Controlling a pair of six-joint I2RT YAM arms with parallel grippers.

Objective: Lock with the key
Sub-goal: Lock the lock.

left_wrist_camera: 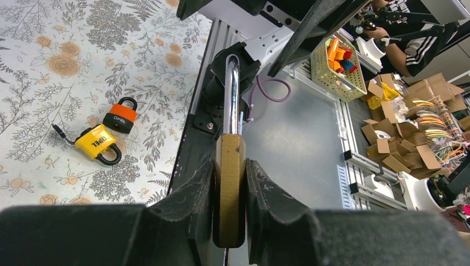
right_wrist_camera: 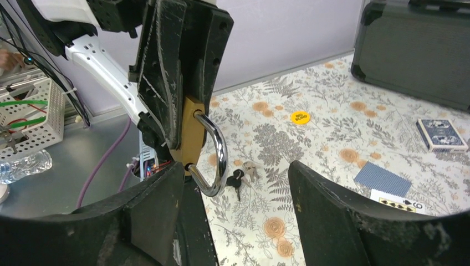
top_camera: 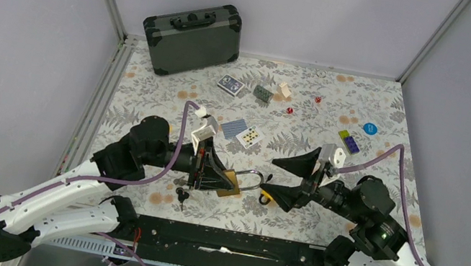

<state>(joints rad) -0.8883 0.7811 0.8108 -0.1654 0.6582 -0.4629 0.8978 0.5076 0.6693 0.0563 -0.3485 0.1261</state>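
1. Your left gripper (top_camera: 221, 178) is clamped on the body of the brass padlock (left_wrist_camera: 229, 188) and holds it above the table's (top_camera: 151, 96) near edge.
2. Your right gripper (top_camera: 281, 179) gapes wide beside the shackle (right_wrist_camera: 219, 149), holding nothing.
3. The key bunch (top_camera: 181, 195) lies on the table, ungrasped. Fetching, inserting and turning it all remain.

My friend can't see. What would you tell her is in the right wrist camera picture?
The left gripper holds a brass padlock, its silver shackle pointing at the camera. The open right gripper frames the view, and keys lie on the flowery table behind.
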